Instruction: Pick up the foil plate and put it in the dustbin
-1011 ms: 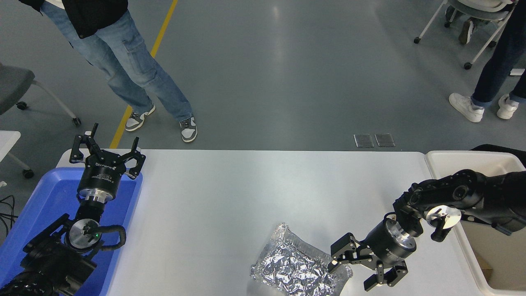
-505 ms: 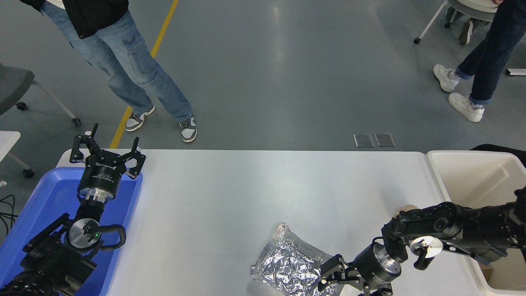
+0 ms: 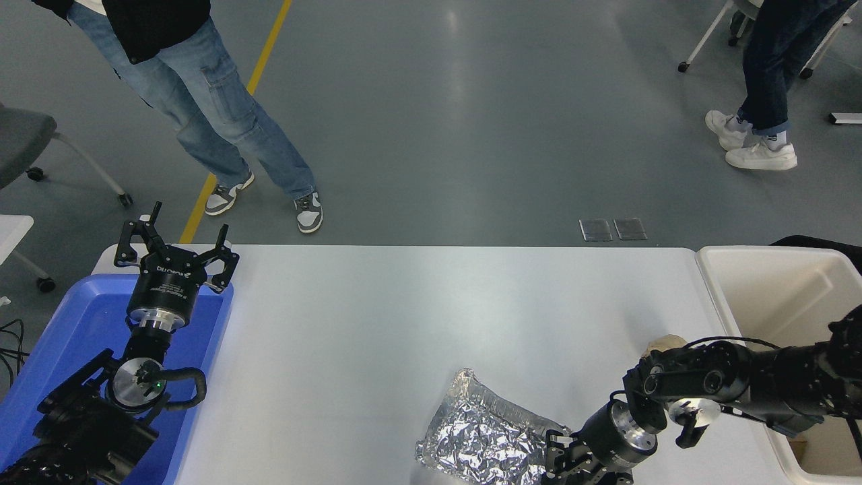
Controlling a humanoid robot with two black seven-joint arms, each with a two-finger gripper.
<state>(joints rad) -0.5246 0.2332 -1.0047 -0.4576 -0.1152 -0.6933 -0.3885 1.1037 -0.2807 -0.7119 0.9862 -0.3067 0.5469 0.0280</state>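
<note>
The foil plate (image 3: 481, 438), shiny and crinkled, lies on the white table (image 3: 417, 310) near its front edge. My right gripper (image 3: 562, 461) reaches from the right and low over the plate's right rim. It looks closed on that rim, and its fingers are partly cut off by the picture's bottom edge. The dustbin (image 3: 761, 259), cream-white and deep, stands at the table's right end, behind my right arm. My left gripper (image 3: 176, 246) is parked open at the lower left.
A blue shallow tray (image 3: 60, 337) sits at the table's left end under my left arm. A small tan paper ball (image 3: 663, 343) peeks out behind my right forearm. A person in jeans (image 3: 222, 114) stands beyond the far left corner; another (image 3: 761, 81) is at the top right.
My right gripper moved down and left onto the foil plate's right rim and drew its fingers together. The plate shifted slightly right. The person at the top right walked. My left arm stayed still.
</note>
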